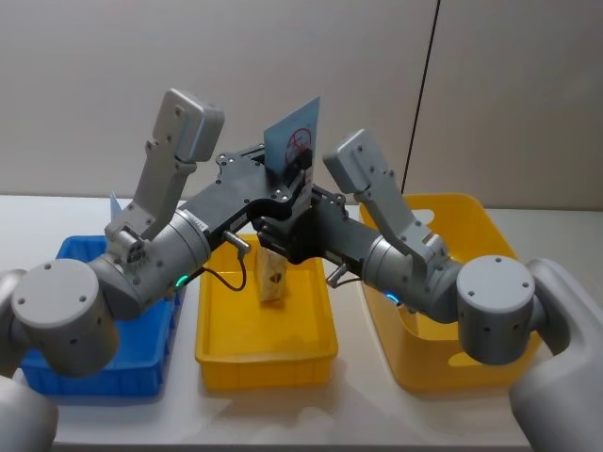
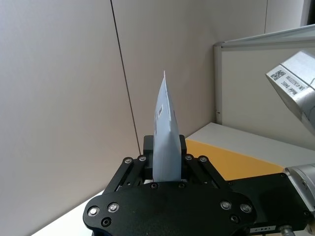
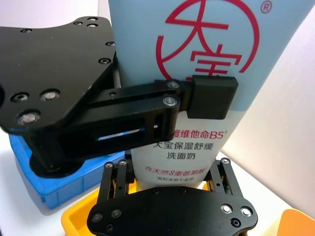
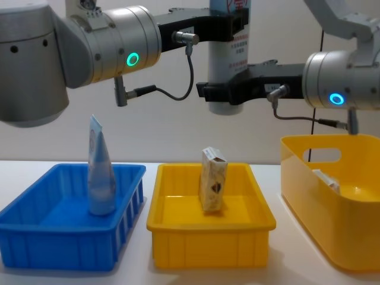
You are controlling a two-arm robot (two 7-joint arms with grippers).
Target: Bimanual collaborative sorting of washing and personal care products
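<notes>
A big white squeeze tube with red print [image 1: 294, 141] [image 4: 228, 53] is held upright in the air above the middle yellow tray [image 4: 211, 228]. My left gripper [image 4: 228, 24] [image 2: 166, 164] is shut on its upper part, flat crimped end up. My right gripper [image 4: 222, 92] [image 3: 170, 179] is closing on its lower cap end, just below the left finger [image 3: 214, 96]. A small cream carton with a dark mark [image 4: 212, 178] [image 1: 273, 278] stands in the middle tray. In the blue crate [image 4: 35, 237], a slimmer pale bluish tube [image 4: 101, 172] stands upright.
A deep yellow bin [image 4: 332, 237] [image 1: 452, 377] stands at the right with a pale item [image 4: 326, 178] inside. The three containers sit side by side on a white table. Both forearms cross above the middle tray.
</notes>
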